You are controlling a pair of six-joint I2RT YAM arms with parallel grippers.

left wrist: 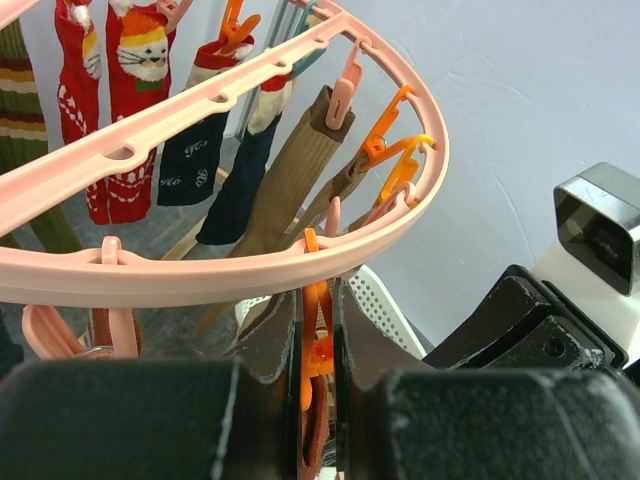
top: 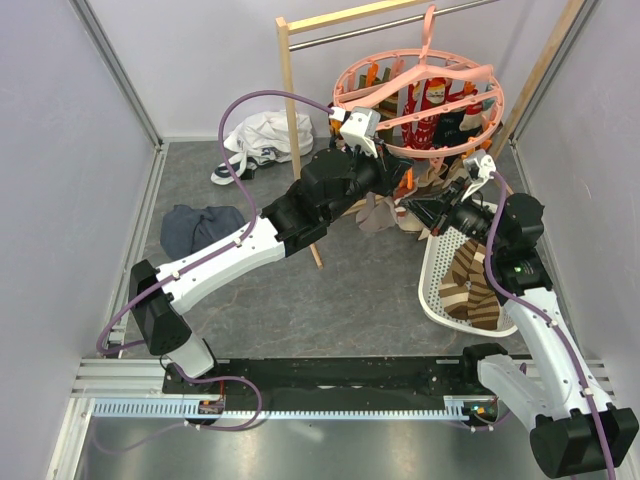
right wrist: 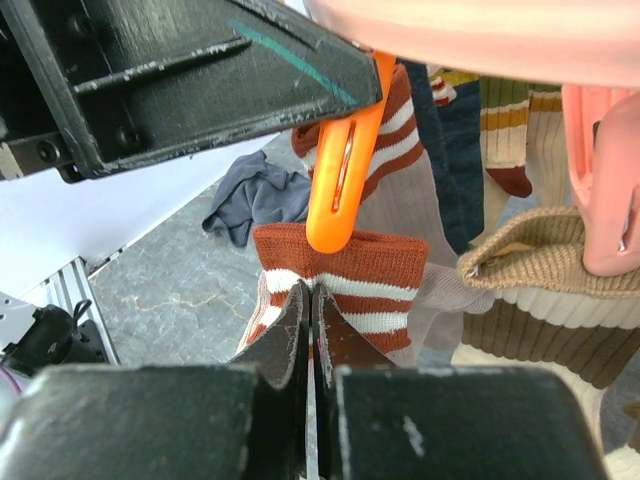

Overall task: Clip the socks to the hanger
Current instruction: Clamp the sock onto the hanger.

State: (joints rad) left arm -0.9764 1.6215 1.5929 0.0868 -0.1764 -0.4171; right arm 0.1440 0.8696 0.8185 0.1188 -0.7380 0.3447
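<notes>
Listener: Socks, then: how many are clipped, and how many wait?

Describer: Nearest, by the table's right edge, a white basket (top: pixel 428 280) holds several brown-striped socks (top: pixel 475 290), so much of the job looks undone. Just beyond it, the right gripper (right wrist: pixel 310 300) is pinched tight on a rust-and-white striped sock (right wrist: pixel 345 265), its cuff raised to an orange clip (right wrist: pixel 338 190). The left gripper (left wrist: pixel 318 345) squeezes that clip's upper end. Farther, toward the far right corner, the pink hanger (left wrist: pixel 250 268) already carries hung socks (left wrist: pixel 130 70) in red, navy and brown. By my reading, this sock's clipping is under way, not finished.

Listener: What does each camera add?

Describer: Only the right wrist view shows cuff meeting clip tip; whether the clip bites yet, I cannot tell. Left wrist view shows the row of hung socks along the ring. Overhead view shows the basket, and the wooden rail (top: pixel 291 90) bearing the hanger.
</notes>
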